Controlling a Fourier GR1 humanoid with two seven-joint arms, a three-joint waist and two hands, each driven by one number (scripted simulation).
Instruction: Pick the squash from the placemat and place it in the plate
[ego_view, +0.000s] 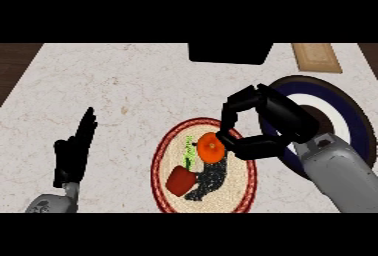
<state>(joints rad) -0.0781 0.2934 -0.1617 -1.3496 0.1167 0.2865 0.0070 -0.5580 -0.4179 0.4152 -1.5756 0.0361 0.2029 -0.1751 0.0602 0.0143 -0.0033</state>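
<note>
Head view: pale marbled counter (125, 80) (dark floor (15, 65) beyond).

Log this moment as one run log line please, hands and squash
right hand: curled, beside squash | squash: on placemat, not lifted | plate: right of placemat | left hand: open, resting at left

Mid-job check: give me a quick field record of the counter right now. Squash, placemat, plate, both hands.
squash: orange, round, lying on the placemat
placemat: round, red-rimmed, also carries a red item and a dark item
plate: dark blue and white, right of the placemat, partly hidden by the right forearm
right robot hand: over the placemat's right edge, fingers and thumb curled beside the squash, not visibly closed on it
left robot hand: open, resting at left, fingers up
squash in plate: no
</note>
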